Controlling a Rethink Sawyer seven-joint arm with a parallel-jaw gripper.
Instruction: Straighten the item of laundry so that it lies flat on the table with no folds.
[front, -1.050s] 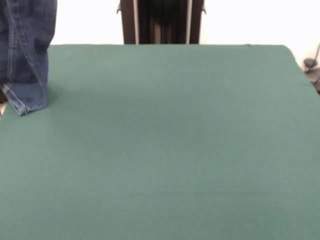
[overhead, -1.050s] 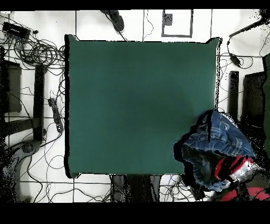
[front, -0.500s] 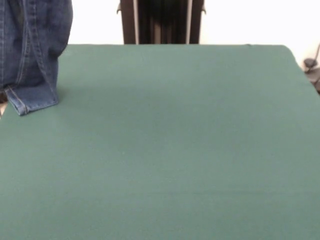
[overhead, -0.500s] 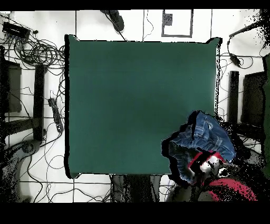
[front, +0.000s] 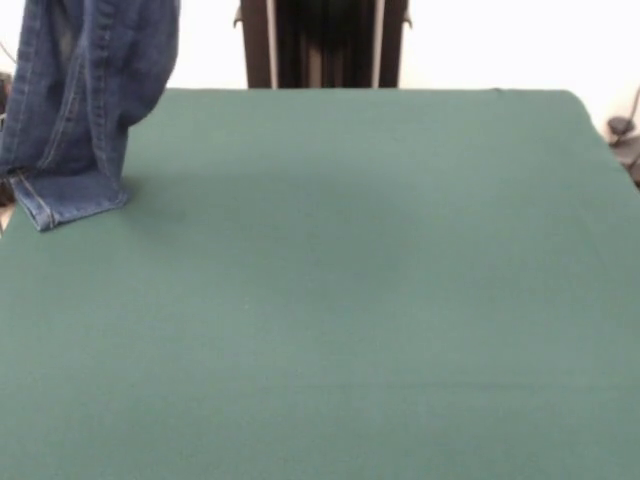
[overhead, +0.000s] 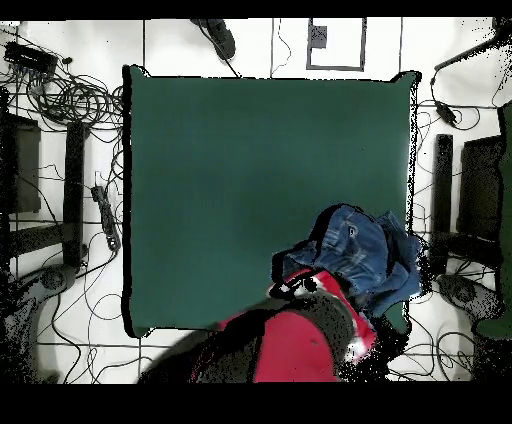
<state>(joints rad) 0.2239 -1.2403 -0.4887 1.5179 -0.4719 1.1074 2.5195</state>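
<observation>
The green felt-like table fills the front view from its near edge to its far edge. The surface is plain and carries no print or marking.

At the far left of the front view the small dark blue denim jeans hang from above. The cloth runs out of the picture at the top edge. One hemmed leg end reaches down to the table near its left edge; whether it touches the surface or hangs just above cannot be told. Light contrast stitching runs along the seams and the hem. No brand tag, label or writing can be read on the denim in either view.

In the overhead view the jeans appear as a bunched mass over the table's right part, near the lower right corner. The garment is folded on itself, not spread flat. A back pocket with pale stitching shows on top.

The red and black arm enters from the bottom edge and reaches under the bunched denim. The gripper's jaws are closed on the denim.

Cables lie on the floor to the left of the table in the overhead view.
</observation>
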